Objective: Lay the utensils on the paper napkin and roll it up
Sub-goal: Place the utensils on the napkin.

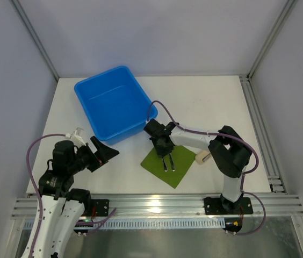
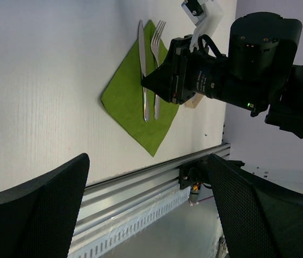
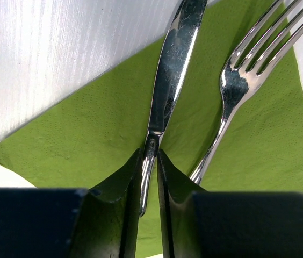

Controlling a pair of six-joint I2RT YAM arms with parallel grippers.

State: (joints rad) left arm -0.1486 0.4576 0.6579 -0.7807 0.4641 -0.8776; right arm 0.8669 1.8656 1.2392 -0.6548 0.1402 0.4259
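Low over the napkin [image 3: 81, 140], the right pincer [image 3: 150, 188]: jaws drawn narrow, one on each side of the knife [image 3: 170, 70] handle. One finger [image 3: 116, 188] against the metal, a thin dark sliver at the other. Clamped fast or merely close: cannot tell.

Flat on the green napkin, the knife: points its blade away from the pincer, tip past the napkin's edge and over bare table [image 1: 210, 102]. Just beside it and nearly parallel, the fork [image 3: 232, 86]: tines at the same end as the blade, handle end hidden behind the other finger.

Napkin itself: lies flat and unrolled, set like a diamond near the table's front edge, between the two arm bases but nearer the right one.

Off to the left, the left pincer [image 2: 149, 215]: hangs above the table, jaws wide apart, nothing between them, well apart from the napkin.

Further back, a blue bin [image 1: 108, 72], its near corner close to the right wrist. Just off the napkin's right corner, a beige cylinder [image 1: 201, 157] on the table.
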